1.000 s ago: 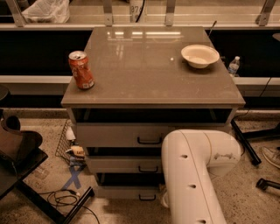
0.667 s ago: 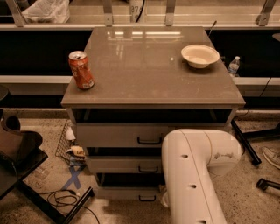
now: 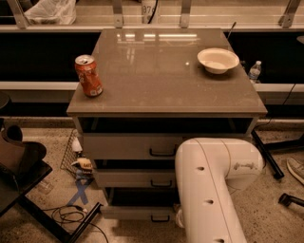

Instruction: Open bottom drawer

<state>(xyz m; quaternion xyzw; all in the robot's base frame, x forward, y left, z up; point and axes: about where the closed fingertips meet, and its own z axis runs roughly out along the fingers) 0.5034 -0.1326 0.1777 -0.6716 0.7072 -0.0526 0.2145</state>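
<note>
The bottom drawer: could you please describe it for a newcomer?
Find the cabinet holding a soda can and bowl; the white arm stands before it, its gripper out of view. Of three stacked drawers, the bottom drawer is lowest, nearest the floor.

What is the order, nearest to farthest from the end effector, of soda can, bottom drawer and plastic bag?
End effector low, behind the arm.
1. Bottom drawer, beside it.
2. Soda can, top left.
3. Plastic bag, far back left.
</note>
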